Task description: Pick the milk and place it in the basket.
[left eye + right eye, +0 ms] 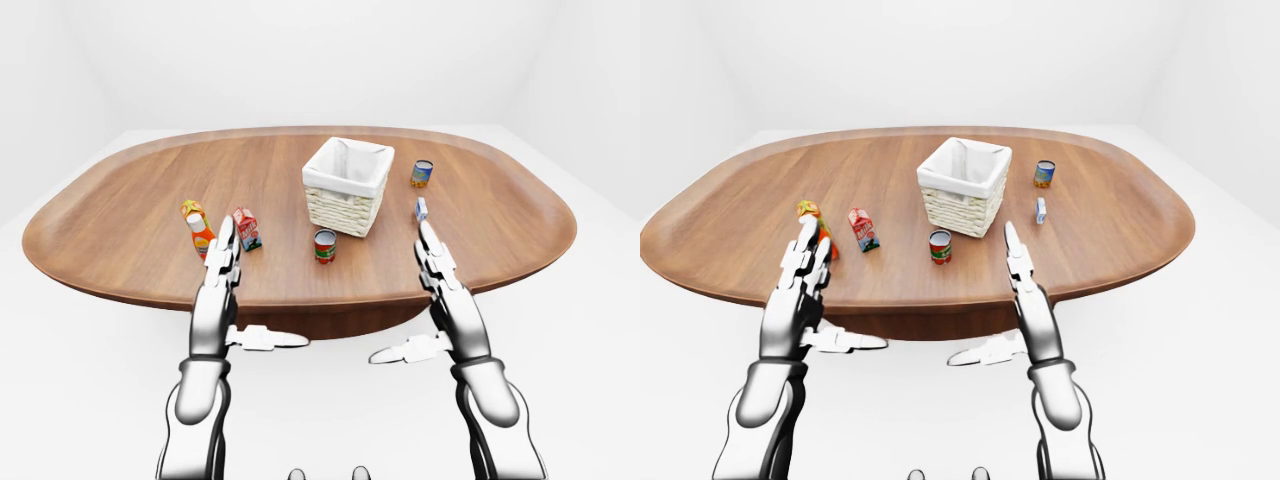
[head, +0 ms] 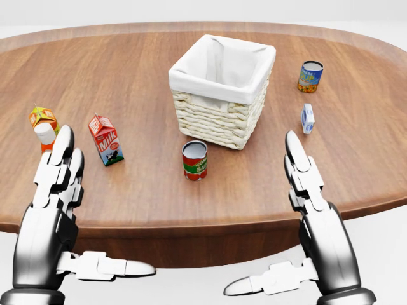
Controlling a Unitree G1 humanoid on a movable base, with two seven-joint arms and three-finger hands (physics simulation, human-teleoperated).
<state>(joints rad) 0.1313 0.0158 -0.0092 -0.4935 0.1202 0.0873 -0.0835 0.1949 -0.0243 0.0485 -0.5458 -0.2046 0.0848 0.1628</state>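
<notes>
The milk (image 2: pixel 106 140) is a red and white carton standing upright on the wooden table (image 2: pixel 146 190), left of the basket. The wicker basket (image 2: pixel 218 120) has a white cloth liner and sits at the table's middle. My left hand (image 2: pixel 63 197) is open, fingers straight and thumb out to the right, hovering over the table's near edge just left of and below the milk. My right hand (image 2: pixel 305 203) is open too, below and right of the basket, holding nothing.
An orange sauce bottle (image 2: pixel 44 135) and an orange carton (image 2: pixel 41 117) stand left of the milk, the bottle partly hidden by my left fingers. A red can (image 2: pixel 194 160) stands just below the basket. A blue can (image 2: pixel 310 76) and a small blue carton (image 2: pixel 307 118) stand to its right.
</notes>
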